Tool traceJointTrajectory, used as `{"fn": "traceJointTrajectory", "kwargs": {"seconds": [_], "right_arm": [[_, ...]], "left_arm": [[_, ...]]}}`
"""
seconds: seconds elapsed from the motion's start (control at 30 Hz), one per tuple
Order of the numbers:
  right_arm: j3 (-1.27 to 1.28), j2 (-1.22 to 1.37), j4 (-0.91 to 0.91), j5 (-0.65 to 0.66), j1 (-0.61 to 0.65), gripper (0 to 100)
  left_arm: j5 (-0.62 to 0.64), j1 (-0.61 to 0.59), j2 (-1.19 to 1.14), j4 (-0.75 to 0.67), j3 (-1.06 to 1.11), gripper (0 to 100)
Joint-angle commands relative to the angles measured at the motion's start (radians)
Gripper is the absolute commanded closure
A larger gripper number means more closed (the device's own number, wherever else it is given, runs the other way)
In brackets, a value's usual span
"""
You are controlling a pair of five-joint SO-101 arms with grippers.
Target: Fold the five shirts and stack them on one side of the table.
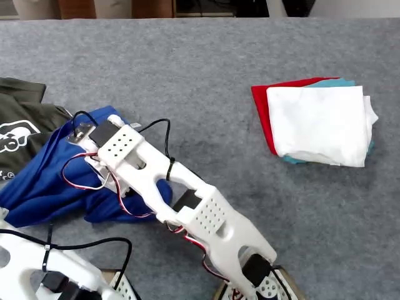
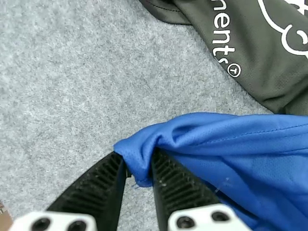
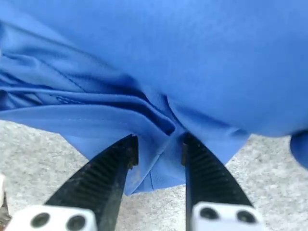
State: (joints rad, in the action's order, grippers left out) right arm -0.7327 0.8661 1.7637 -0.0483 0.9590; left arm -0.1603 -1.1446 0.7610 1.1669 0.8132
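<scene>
We judge the fourth shirt to be in hand. The blue shirt [image 1: 44,181] lies bunched at 9 o'clock on the table [image 1: 206,56], with the folded stack [image 1: 319,122] well apart at 3 o'clock. The left gripper [image 2: 138,161] pinches a corner of the blue shirt tightly between its fingers. The right gripper [image 3: 160,142] is part open around a thicker fold of it. Next, we think, both must draw apart to spread the cloth flat before any fold. The right arm [image 1: 187,200] covers the shirt's middle, so its outline is unclear. The dark shirt [image 1: 19,119] at 10 o'clock runs off the edge. The stack shows red, teal and white, and we cannot tell whether it holds more.
</scene>
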Motion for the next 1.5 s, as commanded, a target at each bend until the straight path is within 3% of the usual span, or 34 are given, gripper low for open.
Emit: {"fn": "traceJointTrajectory", "kwargs": {"seconds": [0.0, 0.4, 0.53, 1.2, 1.47], "right_arm": [[0.004, -0.061, 0.003, -0.003, -0.008, 83.2], [-0.005, 0.016, -0.043, -0.005, -0.007, 83.6], [-0.027, 0.018, -0.040, -0.003, -0.007, 92.8], [-0.127, 0.016, 0.008, -0.012, -0.013, 94.7], [-0.202, 0.015, 0.021, -0.043, -0.084, 98.4]], "left_arm": [[-0.009, -0.011, 0.012, -0.014, -0.012, 98], [-0.021, -0.012, 0.012, -0.011, -0.014, 98], [-0.041, -0.012, 0.012, -0.008, -0.014, 98], [-0.043, -0.014, 0.012, -0.006, -0.014, 98], [-0.037, -0.014, 0.013, -0.005, -0.068, 98]]}}
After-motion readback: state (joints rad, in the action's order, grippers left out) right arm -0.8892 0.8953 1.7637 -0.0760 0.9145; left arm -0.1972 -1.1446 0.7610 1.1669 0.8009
